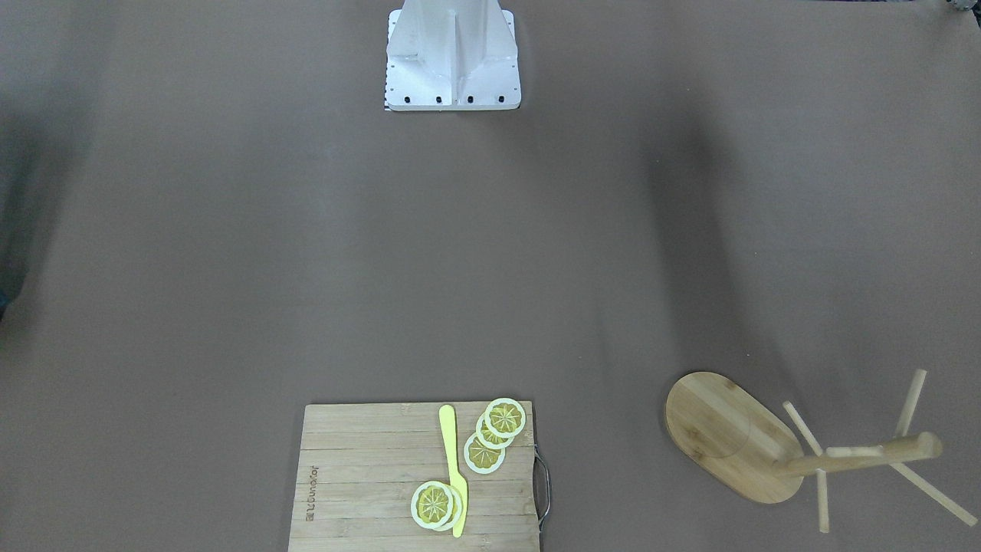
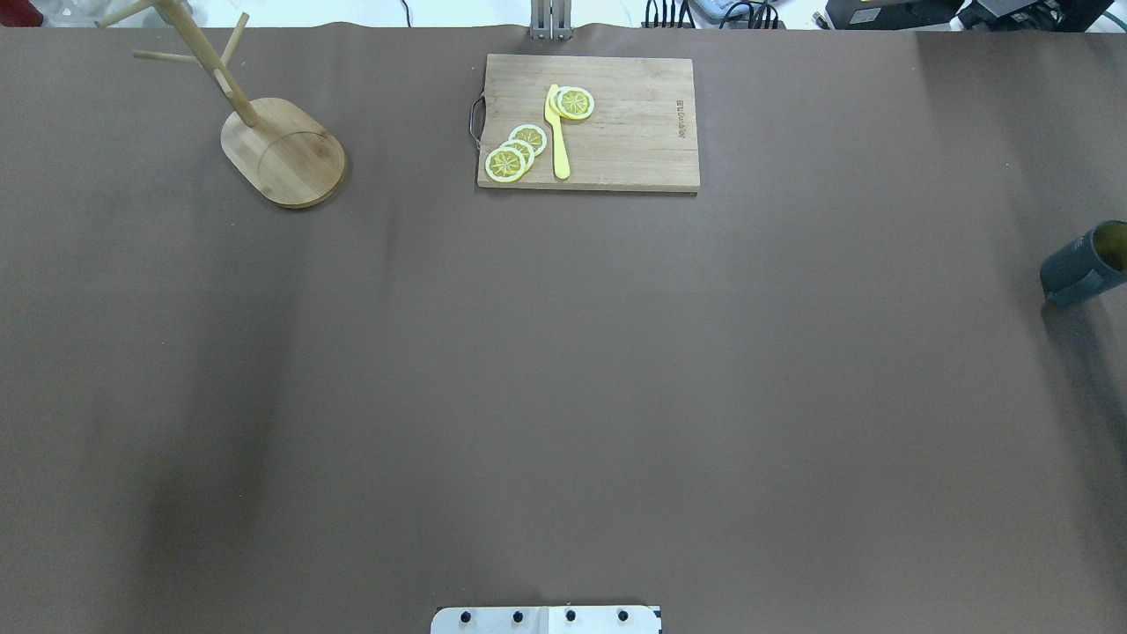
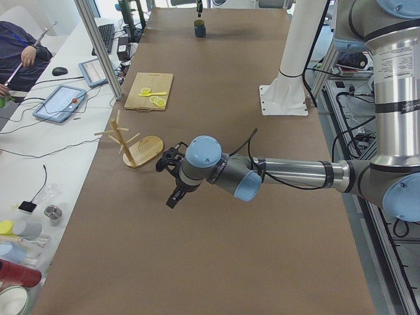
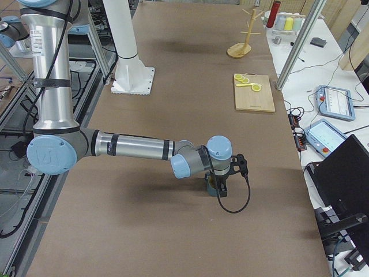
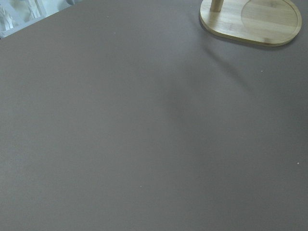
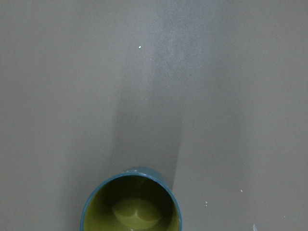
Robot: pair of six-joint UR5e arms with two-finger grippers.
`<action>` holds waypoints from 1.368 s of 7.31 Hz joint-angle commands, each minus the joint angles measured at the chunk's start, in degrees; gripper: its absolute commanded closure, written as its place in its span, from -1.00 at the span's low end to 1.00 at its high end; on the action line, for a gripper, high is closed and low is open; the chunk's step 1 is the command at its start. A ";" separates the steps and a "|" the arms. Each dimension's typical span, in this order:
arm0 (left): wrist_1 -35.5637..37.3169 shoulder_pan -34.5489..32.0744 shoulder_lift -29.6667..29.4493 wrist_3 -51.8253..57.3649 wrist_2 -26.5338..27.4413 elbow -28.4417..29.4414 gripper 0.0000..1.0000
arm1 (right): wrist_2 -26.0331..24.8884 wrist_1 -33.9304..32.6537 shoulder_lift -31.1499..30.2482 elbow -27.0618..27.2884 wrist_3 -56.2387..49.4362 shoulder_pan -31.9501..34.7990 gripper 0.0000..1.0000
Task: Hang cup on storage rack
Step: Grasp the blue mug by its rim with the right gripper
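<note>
The cup [image 2: 1083, 264], dark blue-grey with a yellow interior, stands upright at the table's far right edge; its handle is not visible. It also shows in the right wrist view [image 6: 131, 199] from above. In the exterior right view my right gripper [image 4: 222, 184] hangs right over the cup [image 4: 210, 189]; I cannot tell whether it is open or shut. The storage rack [image 2: 282, 150], a bamboo mug tree with bare pegs, stands at the far left. My left gripper [image 3: 174, 193] hovers above the table just short of the rack [image 3: 134, 141]; I cannot tell whether it is open or shut.
A wooden cutting board [image 2: 634, 123] with lemon slices [image 2: 515, 151] and a yellow knife [image 2: 557, 132] lies at the far middle. The robot's white base [image 1: 452, 57] stands at the near middle edge. The rack's oval base [image 5: 250, 21] shows in the left wrist view.
</note>
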 commanded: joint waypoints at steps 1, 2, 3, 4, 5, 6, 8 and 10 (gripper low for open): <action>0.00 0.00 0.00 0.00 0.00 -0.16 -1.00 | 0.02 0.12 1.17 -1.17 4.24 -0.80 -0.77; -0.52 0.00 0.00 -0.09 0.00 -0.16 -1.00 | -0.24 1.95 1.35 -1.52 7.14 -2.29 -0.77; -0.96 0.00 0.00 -0.09 0.00 -0.16 -1.00 | -0.24 5.28 1.35 -4.13 8.04 -2.91 -0.75; -0.97 0.00 0.00 -0.09 0.00 -0.16 -1.00 | -0.24 8.18 1.44 -6.42 8.13 -3.01 -0.74; -1.05 0.00 0.00 -0.09 0.00 -0.16 -1.00 | -0.16 8.82 1.26 -6.88 8.13 -2.92 -0.72; -1.05 0.00 0.00 -0.09 0.00 -0.25 -1.00 | -0.24 8.82 1.00 -6.97 8.05 -2.92 -0.60; -1.05 0.00 0.00 -0.09 0.00 -0.25 -1.00 | -0.15 9.26 0.47 -7.06 8.13 -2.92 0.23; -1.14 0.00 0.00 -0.09 -0.09 -0.25 -1.00 | -0.07 9.26 0.38 -6.71 8.13 -2.92 1.00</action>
